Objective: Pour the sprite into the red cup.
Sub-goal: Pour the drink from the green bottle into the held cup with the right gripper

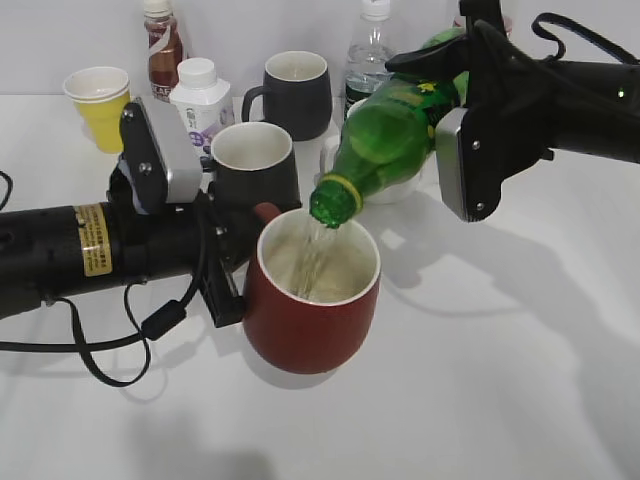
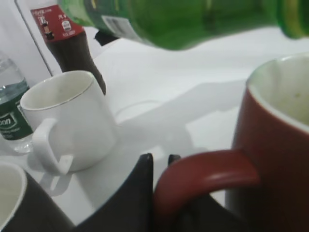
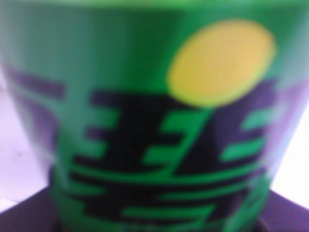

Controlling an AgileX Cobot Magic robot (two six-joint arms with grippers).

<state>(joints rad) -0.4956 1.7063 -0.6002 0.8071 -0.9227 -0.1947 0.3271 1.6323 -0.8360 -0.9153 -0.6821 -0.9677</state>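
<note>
Sprite (image 1: pixel 395 130) neck tilted down-left over red cup (image 1: pixel 310 300) | right gripper (image 1: pixel 480 110) clamped on sprite | left gripper (image 1: pixel 235 265) pinching cup handle

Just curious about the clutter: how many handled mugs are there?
4: red mug in front, near black mug just behind it, far black mug at the back, white mug behind the green bottle. More may be hidden.

Mugs four — red cup (image 1: pixel 310 325), two black (image 1: pixel 297 95) (image 1: pixel 262 170), one white (image 2: pixel 72 121) — plus five bottles (image 1: pixel 395 135), one paper cup (image 1: pixel 100 105)
</note>
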